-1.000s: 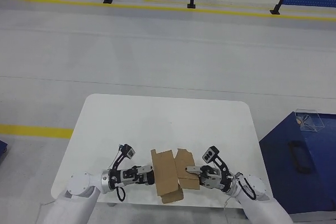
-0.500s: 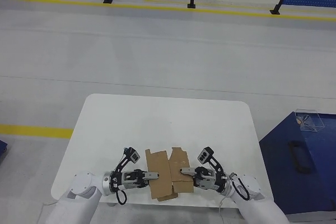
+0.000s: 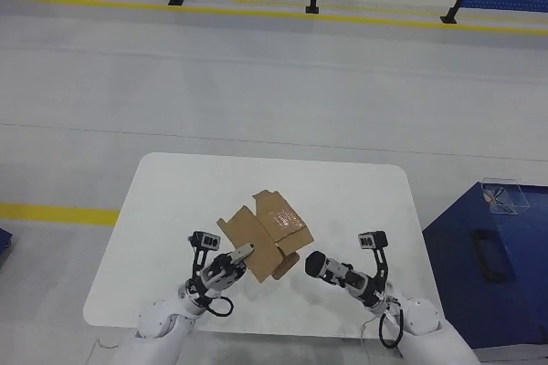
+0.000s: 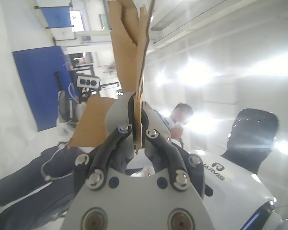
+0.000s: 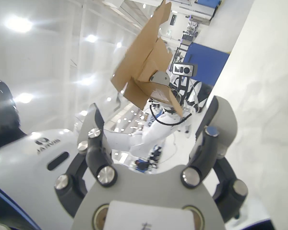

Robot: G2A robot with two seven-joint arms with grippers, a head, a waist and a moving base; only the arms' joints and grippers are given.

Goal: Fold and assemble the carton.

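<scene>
We record the white left arm (image 3: 169,315) angled inward from the near table edge. Its grey two-fingered left gripper (image 3: 242,251) (image 4: 136,111) points upward, with the fingers clamped on an edge of the brown cardboard carton (image 3: 269,233). The white right arm (image 3: 411,310) mirrors it. The grey right gripper (image 3: 312,265) (image 5: 156,111) is tilted upward with its fingers spread, just beside the carton and apart from it.

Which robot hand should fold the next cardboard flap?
Right, probably. The left hand is shut on an edge of the carton, holding it, so it is busy. The right hand is open, empty, facing the carton and apart from it.
</scene>
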